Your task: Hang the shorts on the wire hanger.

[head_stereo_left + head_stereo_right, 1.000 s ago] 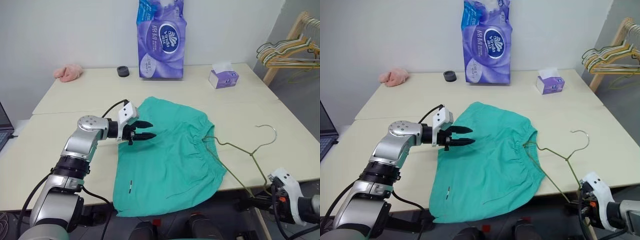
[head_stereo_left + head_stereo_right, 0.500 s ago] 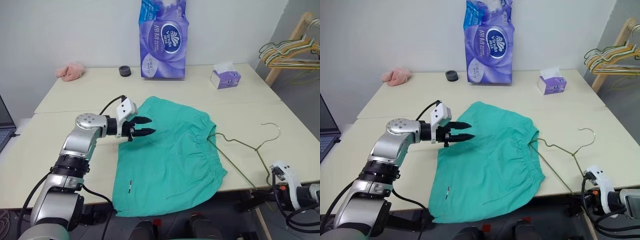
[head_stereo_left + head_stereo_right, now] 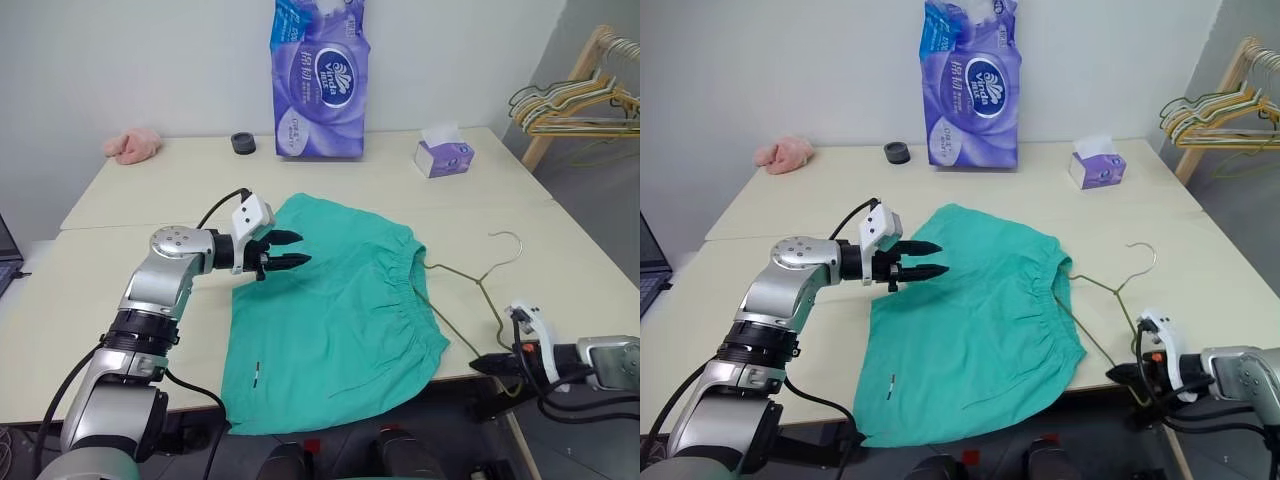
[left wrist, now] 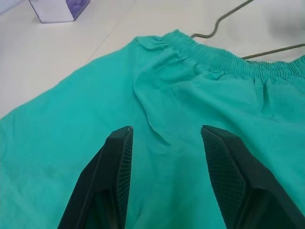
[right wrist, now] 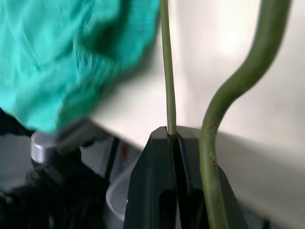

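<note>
The teal-green shorts (image 3: 330, 320) lie flat on the table, with the gathered waistband (image 3: 417, 285) on the right and a small white mark (image 3: 258, 377) near the hem. My left gripper (image 3: 291, 251) hovers open over their far left part, and its black fingers (image 4: 116, 176) stand apart above the cloth. The wire hanger (image 3: 484, 283) rests on the table right of the shorts, its left corner at the waistband and its hook (image 3: 508, 238) pointing away. My right gripper (image 3: 487, 364), at the table's front edge, is shut on the hanger's thin wire (image 5: 168, 95).
A purple tissue pack (image 3: 320, 75) stands at the back, with a small black round thing (image 3: 242, 143), a pink cloth lump (image 3: 130, 146) and a tissue box (image 3: 443, 157) along the far side. A wooden rack with several hangers (image 3: 575, 100) stands at the right.
My right gripper has come forward and left to the table's front edge, and the hanger it holds has slid left toward the waistband. The left arm has stayed in place.
</note>
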